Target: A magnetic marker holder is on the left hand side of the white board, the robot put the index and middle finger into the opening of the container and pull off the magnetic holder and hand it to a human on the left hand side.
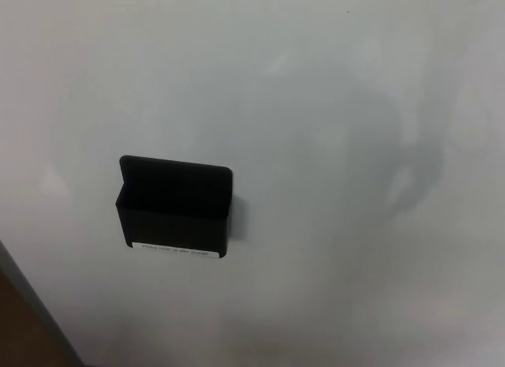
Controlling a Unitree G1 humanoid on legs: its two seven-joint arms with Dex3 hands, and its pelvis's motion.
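Black marker holder (175, 207) stuck on the whiteboard (331, 83), left of centre in my view | white label strip (175, 251) along its lower edge | neither hand visible, so I can't tell their state

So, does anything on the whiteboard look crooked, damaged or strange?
Nothing serious. The black magnetic marker holder sits slightly tilted on the whiteboard, looks empty and intact. Grey shadows or reflections show to its right. No hand is in view.
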